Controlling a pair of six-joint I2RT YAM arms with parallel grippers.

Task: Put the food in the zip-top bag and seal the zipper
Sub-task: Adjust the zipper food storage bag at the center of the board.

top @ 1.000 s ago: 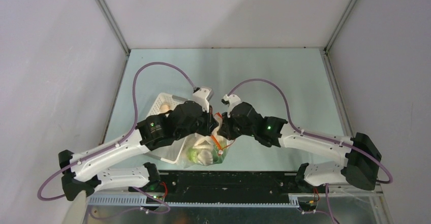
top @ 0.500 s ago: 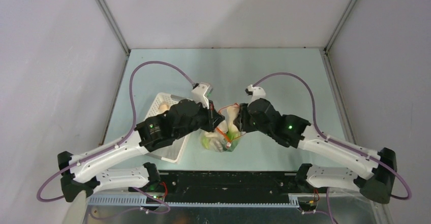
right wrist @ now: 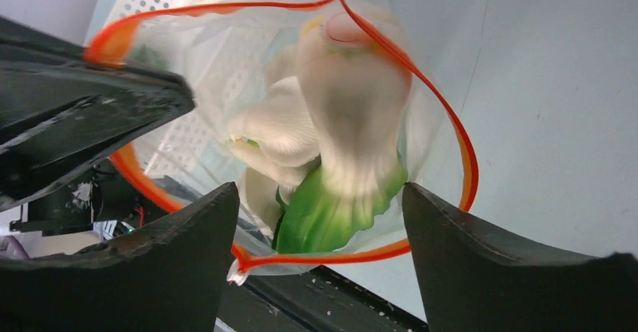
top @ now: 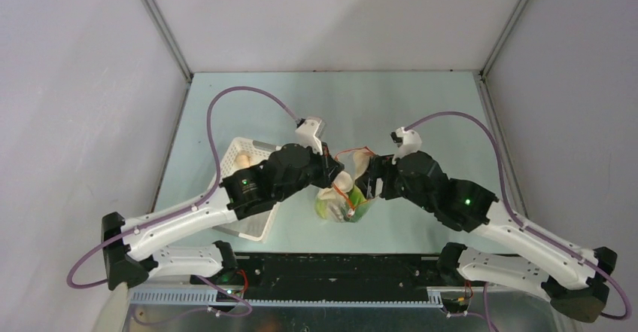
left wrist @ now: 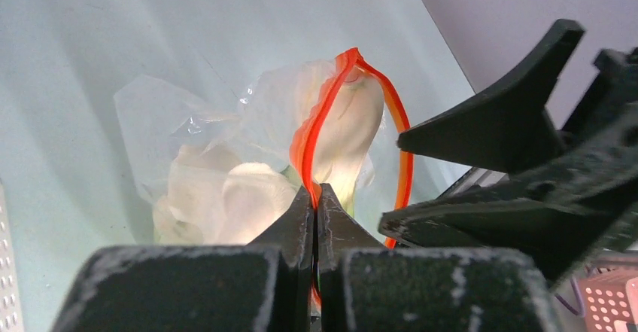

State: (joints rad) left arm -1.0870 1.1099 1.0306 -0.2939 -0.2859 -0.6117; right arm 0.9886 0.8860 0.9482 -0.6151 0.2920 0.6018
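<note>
The zip-top bag hangs between my two grippers, its mouth wide open. In the left wrist view my left gripper is shut on the red-orange zipper at one side of the mouth. Inside the bag lie white mushrooms and a bok choy whose white base points toward the mouth. My right gripper stands open at the mouth, one finger on either side of the green leaves, gripping nothing. The zipper loops around the food, and its white end hangs low.
The white perforated basket sits left of the bag, partly under my left arm, with a tan piece in it. The black rail at the table's near edge runs just below the bag.
My right gripper has opened and drawn back to the right, leaving the bok choy in the bag. Both arms and the bag have shifted right and away from the near edge.
</note>
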